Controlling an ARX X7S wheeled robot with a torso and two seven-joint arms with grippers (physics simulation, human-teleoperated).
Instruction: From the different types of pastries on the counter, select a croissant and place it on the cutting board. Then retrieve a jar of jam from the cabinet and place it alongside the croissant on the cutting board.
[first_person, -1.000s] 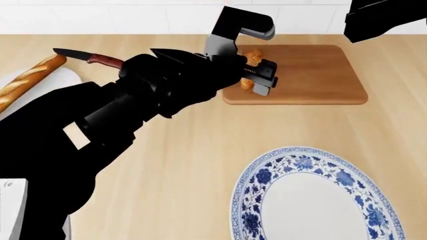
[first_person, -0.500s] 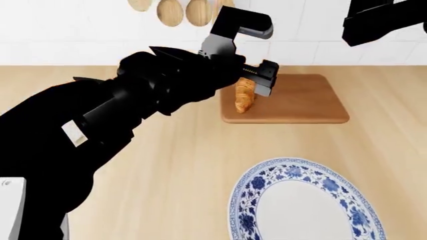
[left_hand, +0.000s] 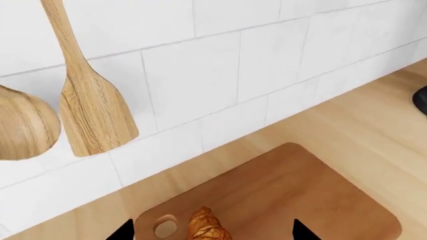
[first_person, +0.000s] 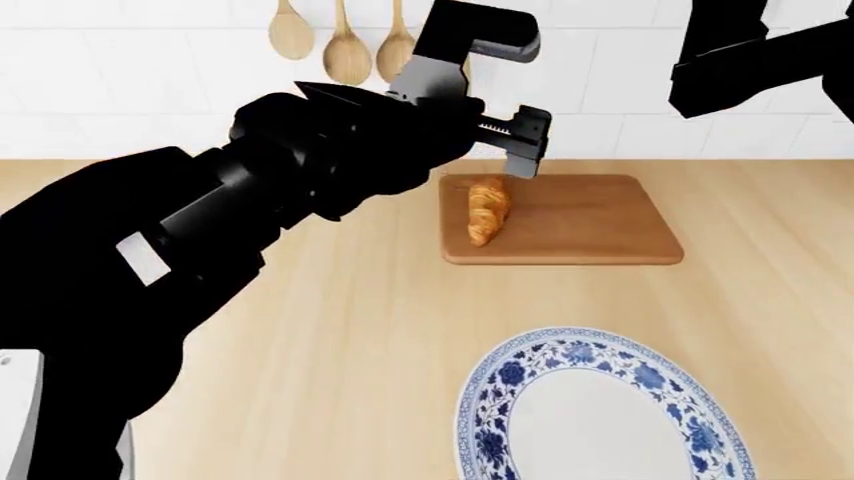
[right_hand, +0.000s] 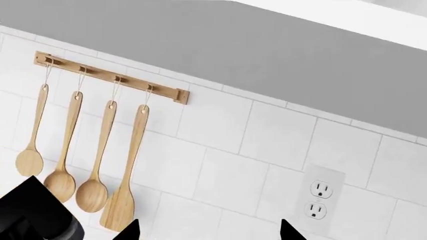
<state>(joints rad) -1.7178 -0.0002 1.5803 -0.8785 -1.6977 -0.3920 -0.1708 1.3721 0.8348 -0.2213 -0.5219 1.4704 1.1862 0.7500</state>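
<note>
Croissant (first_person: 487, 211) lies flat on the left end of the cutting board (first_person: 587, 225), lengthwise from near to far, resting free with nothing of mine touching it. My left gripper (first_person: 523, 143) hangs above the board's far-left corner, over the pastry's far tip, and its jaws stand apart with nothing between them. Through my left wrist camera I see the croissant (left_hand: 207, 227) just beside the board's small hole (left_hand: 165, 228), with my two dark fingertips (left_hand: 125, 231) spread to either side of it and clear of it; the board (left_hand: 300, 190) sits close to the tiled wall, on the pale wood counter (first_person: 334, 330). My right gripper (right_hand: 208, 231) is raised high at the far right; only the tips of its fingers show in its own camera, set apart, gripping nothing. That camera faces the wall, where three wooden spoons (right_hand: 61, 185) and a wooden spatula (right_hand: 123, 212) hang from a rail (right_hand: 110, 77), with a power outlet (right_hand: 319, 197) to their right. Nearer to me, on the right of the counter, is a blue-and-white plate (first_person: 601, 410). I cannot see the jar of jam anywhere.
</note>
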